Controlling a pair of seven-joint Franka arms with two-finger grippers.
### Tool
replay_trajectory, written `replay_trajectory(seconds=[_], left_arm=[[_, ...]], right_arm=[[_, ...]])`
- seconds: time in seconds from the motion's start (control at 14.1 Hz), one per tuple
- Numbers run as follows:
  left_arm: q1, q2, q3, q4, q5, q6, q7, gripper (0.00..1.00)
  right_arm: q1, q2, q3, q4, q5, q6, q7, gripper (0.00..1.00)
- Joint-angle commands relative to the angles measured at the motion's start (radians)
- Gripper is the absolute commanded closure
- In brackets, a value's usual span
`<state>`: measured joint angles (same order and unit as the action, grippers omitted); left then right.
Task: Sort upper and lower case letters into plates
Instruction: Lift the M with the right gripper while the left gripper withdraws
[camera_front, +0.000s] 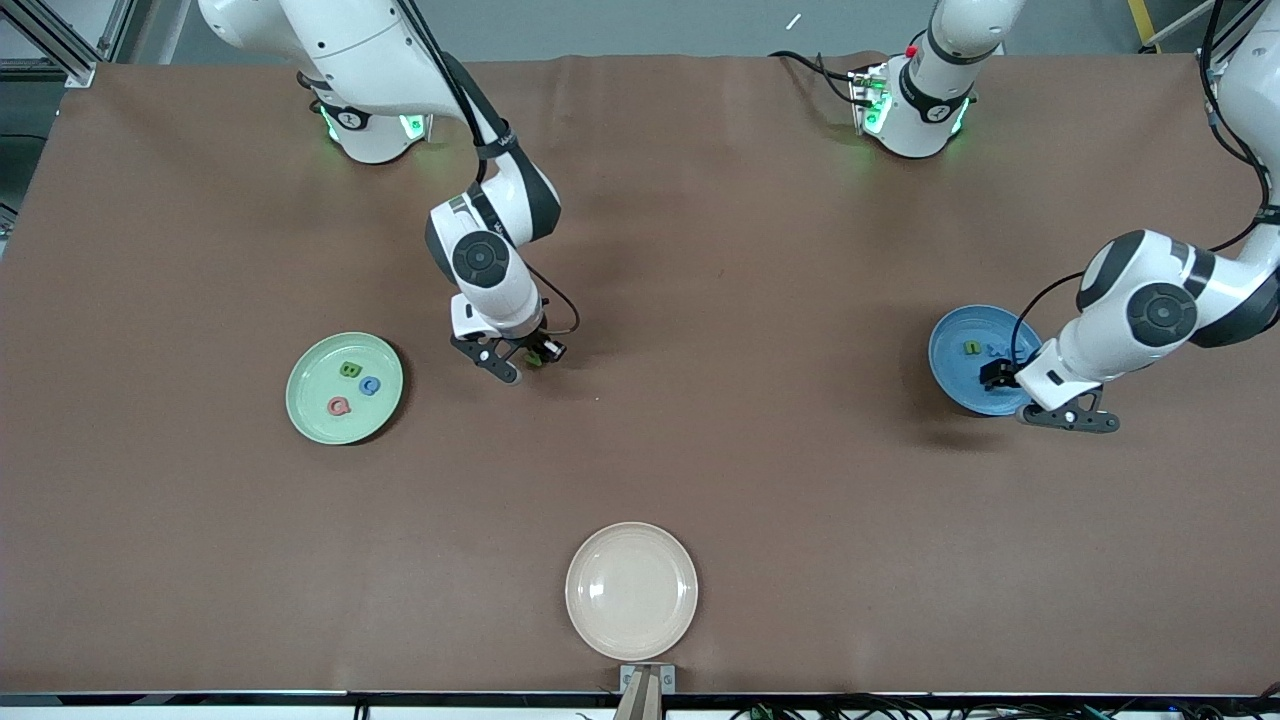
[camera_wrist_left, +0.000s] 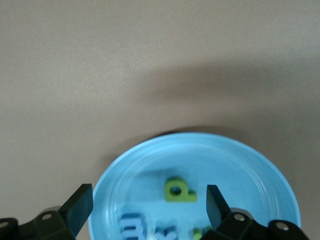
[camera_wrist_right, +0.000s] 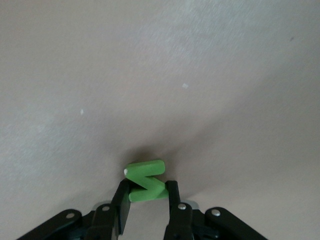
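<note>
Right gripper (camera_wrist_right: 146, 200) pinches a green letter (camera_wrist_right: 146, 181) between its fingertips — left gripper (camera_wrist_left: 145, 207), spread, hovers over the blue plate (camera_wrist_left: 240, 160).

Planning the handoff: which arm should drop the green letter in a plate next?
Right. Its tool is shut on the green letter, beside the pale green plate. The left tool hangs open over the blue plate.

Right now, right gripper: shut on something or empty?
Shut on the green letter: the right gripper has both fingers pressed against the piece, low over the brown table.
</note>
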<state>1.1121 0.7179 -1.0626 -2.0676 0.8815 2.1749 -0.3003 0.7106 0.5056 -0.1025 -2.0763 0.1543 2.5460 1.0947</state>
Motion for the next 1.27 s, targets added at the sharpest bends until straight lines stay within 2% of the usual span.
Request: replay_trajectory(seconds=[0.0,0.14,0.28,0.42,0.57,0.71,0.92,1.06,1.2], left_arm=[[-0.044,-0.208,0.077,-0.013,-0.245,-0.006,0.203,0.00],[-0.130,-0.331,0.180,-0.011,-0.463,-0.006,0.321,0.00],[-0.281,-0.429,0.345,-0.008,-0.652,-0.006,0.424,0.00],[-0.420,-0.503,0.493,-0.009,-0.792,-0.006,0.498,0.00],[-0.551,-0.557,0.631,-0.009,-0.851,-0.009,0.509,0.00],[-0.682,-0.586,0.751,-0.008,-0.892,-0.012,0.507,0.00],[-0.926,-0.630,0.982,0.012,-0.935,-0.017,0.498,0.00],[-0.975,-0.659,1.023,0.049,-0.937,-0.061,0.494,0.00],[-1.008,-0.658,1.044,0.145,-0.937,-0.175,0.471,0.00]], right_arm=[[-0.028,-0.054,-0.029,0.005,-0.018,-0.097,-0.087,1.00],[-0.031,-0.088,-0.074,0.021,-0.019,-0.200,-0.166,1.00],[-0.031,-0.130,-0.149,0.022,-0.019,-0.280,-0.293,1.00],[-0.037,-0.166,-0.230,0.019,-0.021,-0.357,-0.476,1.00],[-0.059,-0.197,-0.287,-0.002,-0.021,-0.368,-0.638,1.00],[-0.121,-0.214,-0.293,-0.033,-0.019,-0.360,-0.758,1.00],[-0.190,-0.226,-0.293,-0.085,-0.018,-0.320,-0.867,1.00],[-0.214,-0.228,-0.292,-0.142,-0.016,-0.242,-0.912,1.00],[-0.220,-0.226,-0.290,-0.183,-0.010,-0.192,-0.923,1.00]])
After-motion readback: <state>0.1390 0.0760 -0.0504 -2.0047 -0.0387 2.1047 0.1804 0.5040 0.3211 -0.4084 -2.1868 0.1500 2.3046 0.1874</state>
